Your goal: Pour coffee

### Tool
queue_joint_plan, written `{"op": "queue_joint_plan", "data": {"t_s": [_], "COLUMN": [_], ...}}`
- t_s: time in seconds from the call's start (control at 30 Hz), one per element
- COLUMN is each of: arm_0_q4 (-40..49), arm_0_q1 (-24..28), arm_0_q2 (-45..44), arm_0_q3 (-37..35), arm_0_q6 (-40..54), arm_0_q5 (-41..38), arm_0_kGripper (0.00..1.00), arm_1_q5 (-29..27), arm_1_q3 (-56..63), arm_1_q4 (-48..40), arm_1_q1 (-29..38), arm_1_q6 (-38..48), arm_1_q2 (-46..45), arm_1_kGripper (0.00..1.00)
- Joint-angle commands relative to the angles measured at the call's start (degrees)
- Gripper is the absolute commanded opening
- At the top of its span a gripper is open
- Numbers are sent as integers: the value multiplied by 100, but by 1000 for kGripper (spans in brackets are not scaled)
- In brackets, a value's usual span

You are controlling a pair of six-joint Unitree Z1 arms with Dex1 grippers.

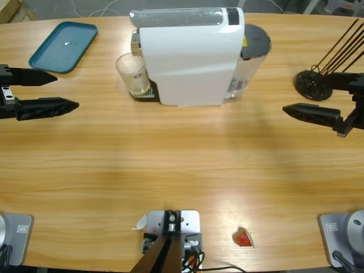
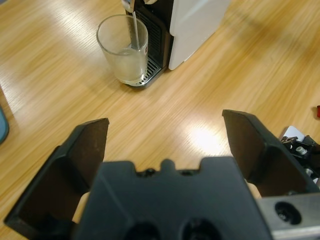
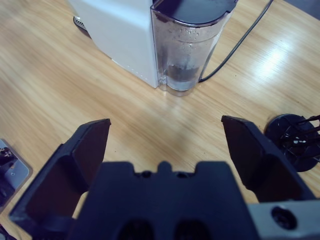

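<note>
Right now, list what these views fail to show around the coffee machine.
- Spout over the glass: cut by the left wrist view's top edge; the white coffee machine covers it from above.
- Blue tray speck: too small.
- Coffee colour: too pale to judge.

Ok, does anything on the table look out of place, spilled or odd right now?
Only litter: a red foil scrap and a white scrap lie loose near the table's front edge. No spill shows; the glass stands upright under the coffee machine's spout, catching the coffee.
</note>
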Motion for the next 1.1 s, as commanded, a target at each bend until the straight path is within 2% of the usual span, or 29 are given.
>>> {"op": "queue_joint_plan", "data": {"t_s": [0.03,0.17,0.7,1.1], "arm_0_q4": [22,-27,-1210,-1219], "arm_0_q1": [176,176,185,185], "arm_0_q2": [125,363,1746,2191], "arm_0_q3": [148,157,-41,-463], "arm_0_q6": [67,273,602,733], "arm_0_q5": [-35,-38,-82,-249], "arm_0_kGripper": [1000,1000,1000,1000], "arm_1_q5": [-122,-122,-115,-73], "arm_1_q3": [215,232,224,224], "arm_1_q4": [-50,-51,-66,-101], "arm_1_q1": [-61,-61,-61,-61], "arm_1_q6": [-67,-67,-67,-67], "arm_1_q2": [-152,-101,204,308], "arm_1_kGripper": [1000,1000,1000,1000]}}
